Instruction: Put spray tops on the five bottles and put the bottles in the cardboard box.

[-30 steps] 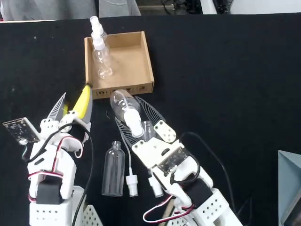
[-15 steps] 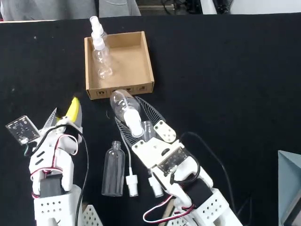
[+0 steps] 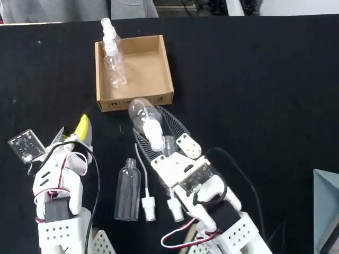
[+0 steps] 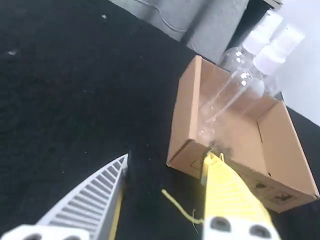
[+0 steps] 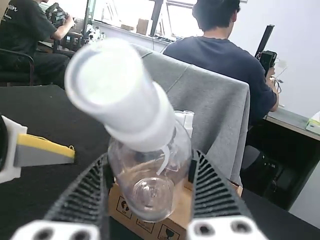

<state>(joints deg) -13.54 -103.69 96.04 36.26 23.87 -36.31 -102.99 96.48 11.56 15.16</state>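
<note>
High view — right gripper (image 3: 148, 123) holds bottle (image 3: 140, 111), near cardboard box (image 3: 114, 101) wall

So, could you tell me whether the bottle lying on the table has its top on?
Off: the bottle has a bare neck, and a loose spray top lies beside it.

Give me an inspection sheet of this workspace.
Surface: black table.
Job's things: cardboard box holds two capped bottles; uncapped bottle and two loose spray tops lie between the arms.
Clutter: nothing seen.
Grippers: right gripper shut on a third capped bottle near the box; left gripper open, empty.
Cables: black cable beside the right arm.
Surroundings: grey-blue object beyond the right arm.
</note>
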